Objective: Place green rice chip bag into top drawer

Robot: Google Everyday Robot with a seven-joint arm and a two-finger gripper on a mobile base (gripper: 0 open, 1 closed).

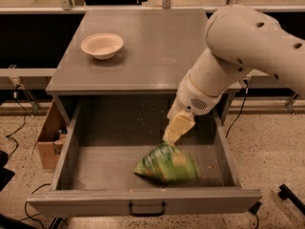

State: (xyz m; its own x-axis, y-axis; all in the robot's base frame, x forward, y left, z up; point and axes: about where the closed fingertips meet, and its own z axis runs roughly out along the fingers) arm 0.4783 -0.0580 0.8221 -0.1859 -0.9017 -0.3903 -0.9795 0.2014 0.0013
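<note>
The green rice chip bag is inside the top drawer, low over the near right part of the speckled floor and just behind the front panel. Its pinched top points up at the gripper. The gripper hangs directly above the bag, angled down and slightly left, with its pale tip meeting the bag's upper corner. Its grasp has opened and let go of that corner. I cannot tell whether the bag's belly rests on the floor or is still just above it. The arm comes in from the far right, passes over the right edge of the table, and bends down into the drawer. That path makes sense because it keeps the wrist off the tabletop lip and lowers the bag well inside the side walls. The drawer is pulled fully out toward the near side, with its small black handle facing front, so the whole floor is open from above. A light, crinkly bag dropped from high up could slide or tip over the front panel, which is probably why it was carried down this low. The beige bowl stands on the far left of the tabletop, well apart from the arm's path. As I read it, the placement is nearly done, and what remains is a lift out.
</note>
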